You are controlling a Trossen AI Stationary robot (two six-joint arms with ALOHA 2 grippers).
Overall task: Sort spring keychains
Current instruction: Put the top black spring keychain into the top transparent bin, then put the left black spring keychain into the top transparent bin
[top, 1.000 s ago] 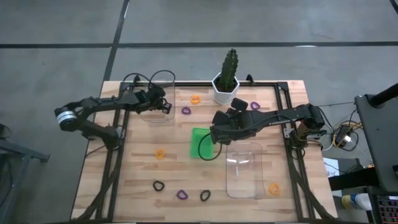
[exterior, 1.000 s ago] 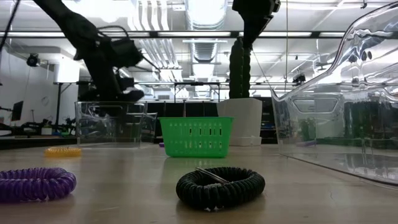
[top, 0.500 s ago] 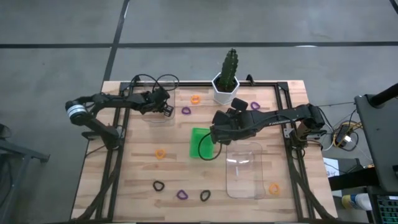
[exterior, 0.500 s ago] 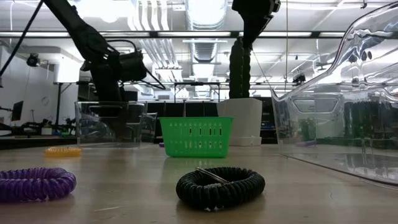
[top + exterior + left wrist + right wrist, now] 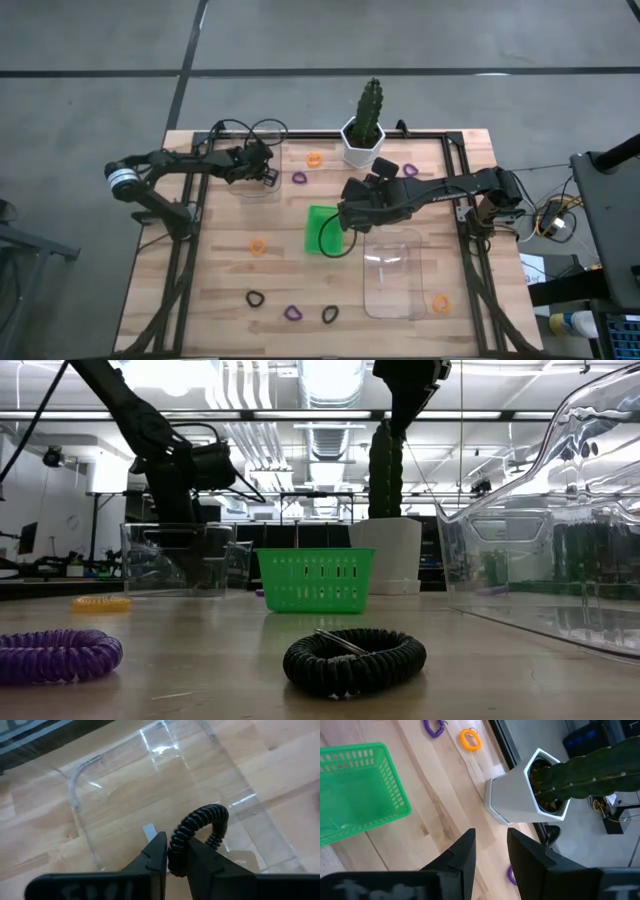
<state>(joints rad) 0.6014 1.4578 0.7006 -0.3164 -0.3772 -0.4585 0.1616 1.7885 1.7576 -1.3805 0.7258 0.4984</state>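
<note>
Wooden table [image 5: 200, 280]; possibly blurred fingers lettering.

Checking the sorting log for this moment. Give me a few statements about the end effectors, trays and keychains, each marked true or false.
1. The left end effector is shut on a black spring keychain. True.
2. It hangs over the green tray. False: it is over the clear tray at the table's left rear.
3. The right end effector carries an orange keychain. False: its fingers are open and empty.
4. A cactus pot stands at the table's rear edge. True.
</note>
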